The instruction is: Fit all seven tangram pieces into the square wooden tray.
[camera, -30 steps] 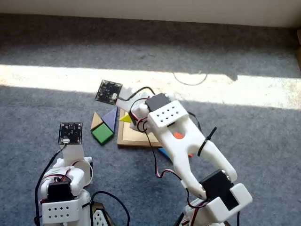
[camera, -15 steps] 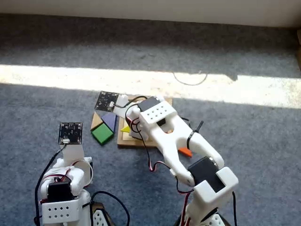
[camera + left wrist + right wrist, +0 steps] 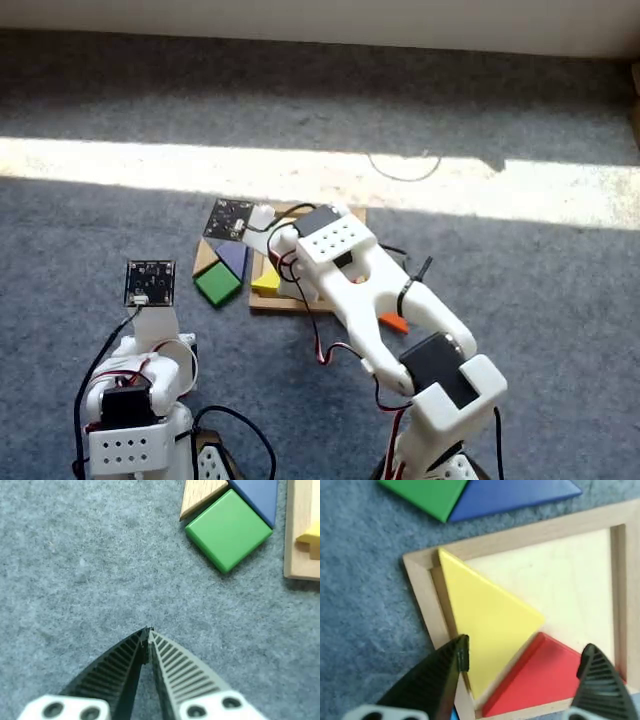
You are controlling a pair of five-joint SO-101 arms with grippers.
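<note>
Yellow triangle (image 3: 485,630) lying in a corner of the square wooden tray (image 3: 420,587), one edge along the tray's wall, another just short of a red triangle (image 3: 540,677); right gripper (image 3: 525,655) above both, jaws apart, holding nothing. Pieces in tray: two. On the carpet (image 3: 75,570) just beside the tray's edge: one green square (image 3: 229,530), one blue piece (image 3: 257,495), one wood-coloured triangle (image 3: 202,495). Left gripper (image 3: 149,632) closed, empty, over carpet near the green square
</note>
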